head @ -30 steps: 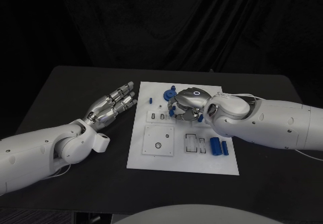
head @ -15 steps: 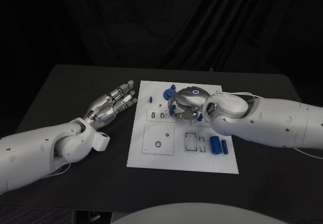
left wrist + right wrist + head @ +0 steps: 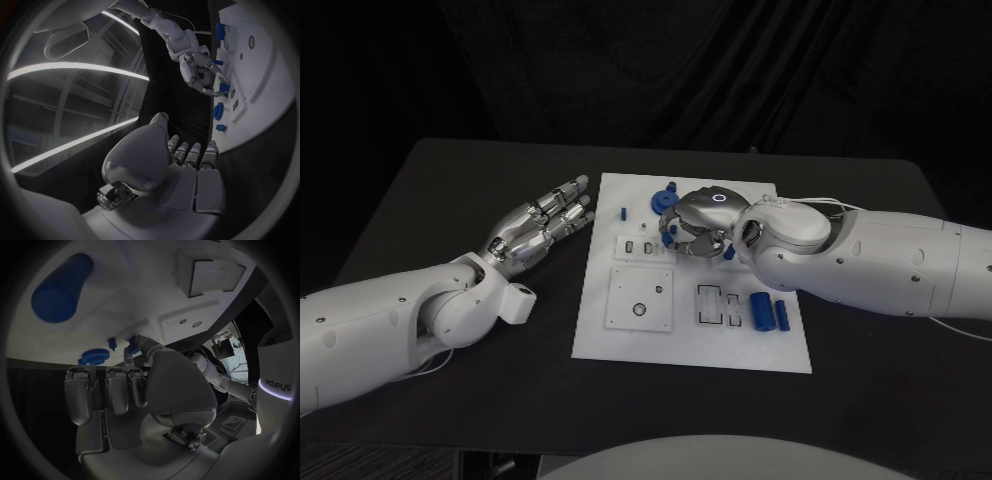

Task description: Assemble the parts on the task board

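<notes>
a: where's the right robot hand [image 3: 698, 222] now?

b: over the far middle of the task board [image 3: 661, 347], fingers curled down among the small blue parts. a blue peg [image 3: 668, 240] pokes out at its fingertips, but i cannot tell whether it is pinched or just standing beside them. the right wrist view has fingertips at a small blue peg [image 3: 133, 343] too, with no clear grip.

a: and the left robot hand [image 3: 538, 225]?

b: released, fingers straight and apart, flat above the tabletop [image 3: 459, 190] just beside the board's left edge. holding nothing.

a: what could go wrong from here?

b: my guess: if that peg isn't square to its hole, pushing down would jam or tip it, and it could roll off across the board. the curled fingers also sit close to the blue gear [image 3: 668, 196] at the far edge, so a sideways sweep might knock it. nothing is bracing the board either, so a hard press may shift it.

a: anything sitting in the recesses?

b: the square plate [image 3: 639, 299] on the near left shows open holes, nothing in them that i can see. the two slots [image 3: 718, 305] next to it look unfilled. the blue cylinders [image 3: 767, 313] lie loose on the board just right of those slots, not seated.
</notes>
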